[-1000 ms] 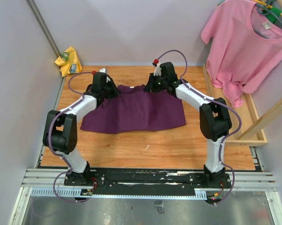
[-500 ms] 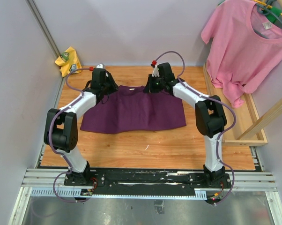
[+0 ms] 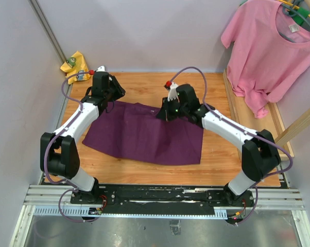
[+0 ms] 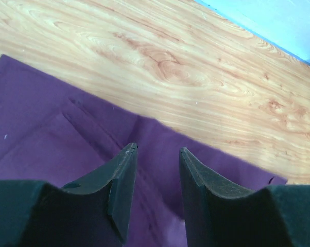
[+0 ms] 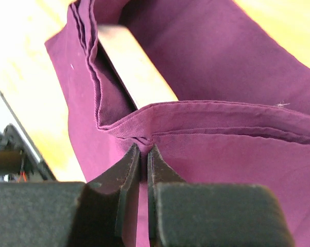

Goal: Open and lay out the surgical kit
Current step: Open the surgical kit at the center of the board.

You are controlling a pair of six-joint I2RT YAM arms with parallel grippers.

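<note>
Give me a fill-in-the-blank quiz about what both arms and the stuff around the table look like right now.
1. The right end effector is ____ on a fold of the dark purple cloth wrap.
2. The left end effector stands ____ over that wrap, gripping nothing.
3. The hanging short-sleeved T-shirt on the right is ____.
Missing words: shut; open; pink.

Probably a robot lab: plain walls [image 3: 144, 31], wooden table [image 3: 144, 172], aluminium rail [image 3: 283, 199].

A pink T-shirt [image 3: 268, 46] hangs at the far right; a yellow rag [image 3: 75, 66], perhaps printed, lies crumpled far left.
</note>
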